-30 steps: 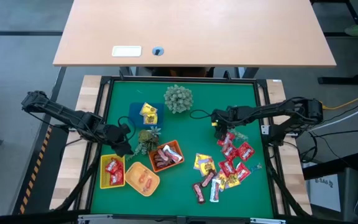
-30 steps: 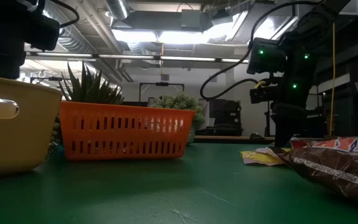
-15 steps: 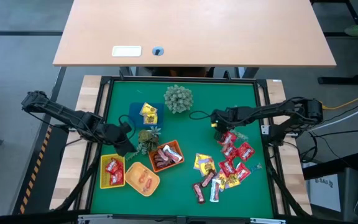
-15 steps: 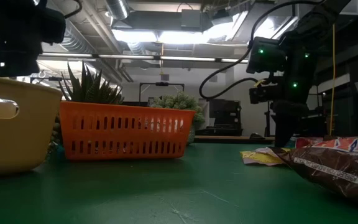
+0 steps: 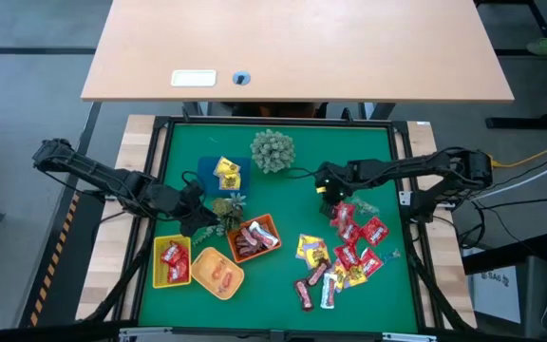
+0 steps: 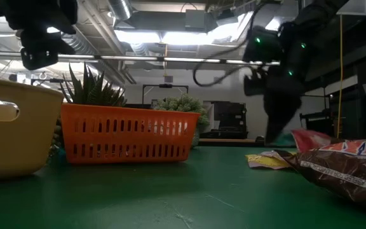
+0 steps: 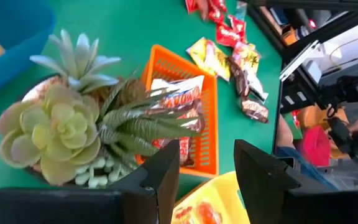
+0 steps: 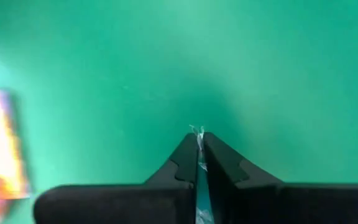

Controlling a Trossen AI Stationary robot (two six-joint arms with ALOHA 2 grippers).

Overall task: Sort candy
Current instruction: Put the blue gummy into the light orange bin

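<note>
The loose candy (image 5: 351, 249) lies in a heap on the green mat at the right: red packets, yellow packets and dark bars. My right gripper (image 5: 328, 194) hangs over the mat just beyond the heap's far end, shut on a small clear-wrapped candy (image 8: 197, 132). My left gripper (image 5: 196, 218) hovers open beside the succulent plant (image 7: 73, 124), with nothing between its fingers (image 7: 166, 163). Sorted candy lies in the orange basket (image 5: 254, 237), the yellow tray (image 5: 171, 263), the round yellow tray (image 5: 218, 273) and the blue tray (image 5: 223, 173). My right gripper pinches a thin clear wrapper edge (image 8: 198, 163) between its two shut fingers. A shred of it sticks out past the fingertips. The fingers slant steeply down from above, and the mat below them is bare. The rest of the candy is hidden by the fingers.
A spiky pale green plant ball (image 5: 272, 150) stands at the mat's far middle. The succulent (image 5: 226, 207) sits between the blue tray and the orange basket. A black frame (image 5: 402, 171) rims the mat. Bare mat lies in the middle (image 5: 292, 204).
My right gripper has shut at the heap's far end, then risen and drawn a little toward the table's left, tipping as it went. My left gripper has risen slightly and turned at the wrist, staying open.
</note>
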